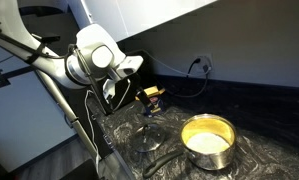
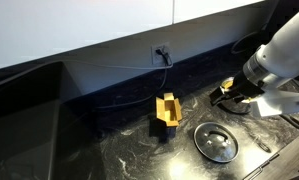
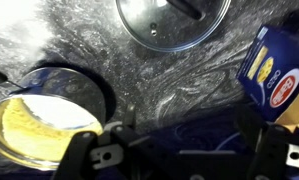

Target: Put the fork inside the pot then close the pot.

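Note:
The steel pot (image 1: 207, 140) with its pale yellowish inside stands uncovered on the dark marbled counter. In the wrist view the pot (image 3: 39, 118) lies at the lower left. The round glass lid (image 1: 147, 138) lies flat on the counter beside it, and shows as well in the wrist view (image 3: 174, 20) and in an exterior view (image 2: 216, 142). My gripper (image 3: 184, 150) hangs above the counter between lid and pot, open, with nothing between its fingers. In the exterior views the gripper (image 1: 139, 96) (image 2: 234, 99) is raised off the surface. I cannot make out the fork in any view.
A blue and yellow pasta box (image 3: 274, 75) stands close to the gripper. A yellow box (image 2: 167, 110) stands below the wall socket (image 2: 161, 50), from which a cable runs along the wall. The counter's front edge is near the pot.

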Action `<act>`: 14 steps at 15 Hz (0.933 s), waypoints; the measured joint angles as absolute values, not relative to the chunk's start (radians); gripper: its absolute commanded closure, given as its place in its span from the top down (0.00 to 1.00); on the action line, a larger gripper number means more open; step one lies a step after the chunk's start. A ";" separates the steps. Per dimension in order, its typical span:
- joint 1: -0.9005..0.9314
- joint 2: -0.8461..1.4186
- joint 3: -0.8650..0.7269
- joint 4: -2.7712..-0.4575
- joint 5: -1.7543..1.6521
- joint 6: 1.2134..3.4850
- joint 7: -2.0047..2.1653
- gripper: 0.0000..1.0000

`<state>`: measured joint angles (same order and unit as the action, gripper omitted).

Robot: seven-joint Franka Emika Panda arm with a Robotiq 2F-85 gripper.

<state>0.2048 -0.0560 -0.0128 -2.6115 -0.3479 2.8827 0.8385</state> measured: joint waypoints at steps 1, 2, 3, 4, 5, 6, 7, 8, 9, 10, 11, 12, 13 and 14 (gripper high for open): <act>0.232 -0.050 -0.011 -2.611 -0.287 2.876 0.758 1.00; 0.257 -0.045 -0.010 -2.611 -0.227 2.866 0.677 1.00; 0.282 -0.041 -0.009 -2.610 -0.168 2.853 0.594 1.00; 0.303 -0.038 -0.009 -2.609 -0.114 2.834 0.515 1.00; 0.303 -0.036 0.006 -2.607 -0.067 2.804 0.438 1.00; 0.288 -0.035 0.025 -2.603 -0.052 2.760 0.378 1.00; 0.273 -0.035 0.036 -2.599 -0.052 2.728 0.349 1.00; 0.263 -0.035 0.040 -2.596 -0.052 2.716 0.333 1.00; 0.257 -0.035 0.041 -2.595 -0.053 2.714 0.321 1.00; 0.248 -0.035 0.047 -2.596 -0.053 2.714 0.320 1.00; 0.237 -0.034 0.057 -2.596 -0.052 2.719 0.314 1.00; 0.229 -0.032 0.067 -2.597 -0.049 2.723 0.280 1.00; 0.225 -0.027 0.073 -2.597 -0.039 2.723 0.228 1.00; 0.222 -0.021 0.077 -2.596 -0.028 2.723 0.163 1.00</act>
